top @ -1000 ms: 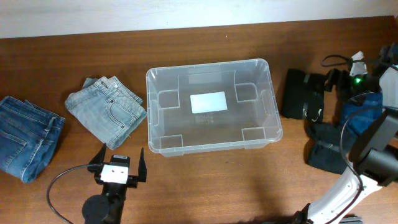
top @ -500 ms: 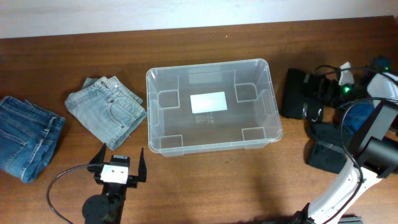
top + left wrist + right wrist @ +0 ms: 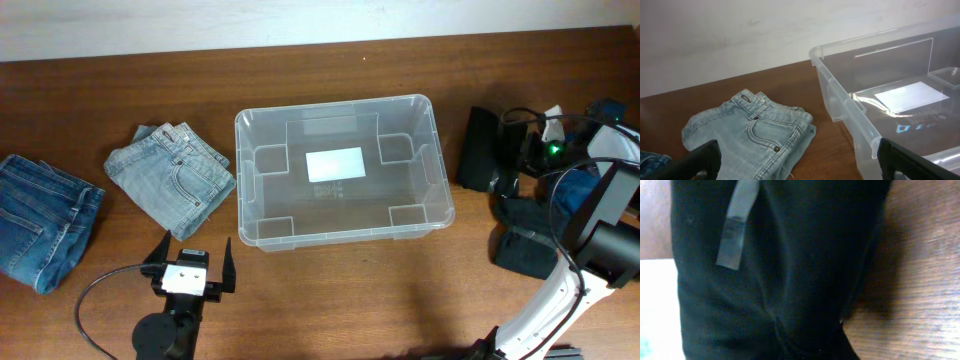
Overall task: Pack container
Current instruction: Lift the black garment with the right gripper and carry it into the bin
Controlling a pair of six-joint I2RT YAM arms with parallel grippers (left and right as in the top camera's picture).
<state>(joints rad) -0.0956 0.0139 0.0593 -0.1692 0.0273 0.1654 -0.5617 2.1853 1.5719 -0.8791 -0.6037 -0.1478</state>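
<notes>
Bin (image 3: 340, 238) is set at counter centre, long axis L-R, empty. Black garment (image 3: 478, 150) lies just right of it, at R pincer (image 3: 525, 150), whose grip can't be told. L pincer (image 3: 193, 256) is held wide and is farther off.

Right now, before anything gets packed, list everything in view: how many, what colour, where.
container: one, clear plastic, table centre, nothing inside
white label: one, white, on the container's base
light blue jeans: one folded pair, left of the container
dark blue jeans: one pair, far left edge
black clothing: at least two pieces, right of the container
blue cloth: one, far right, partly behind the arm
table: one, brown wood
left claw: one, black, open, at the near edge
right claw: one, at the black clothing; open or shut unclear
</notes>
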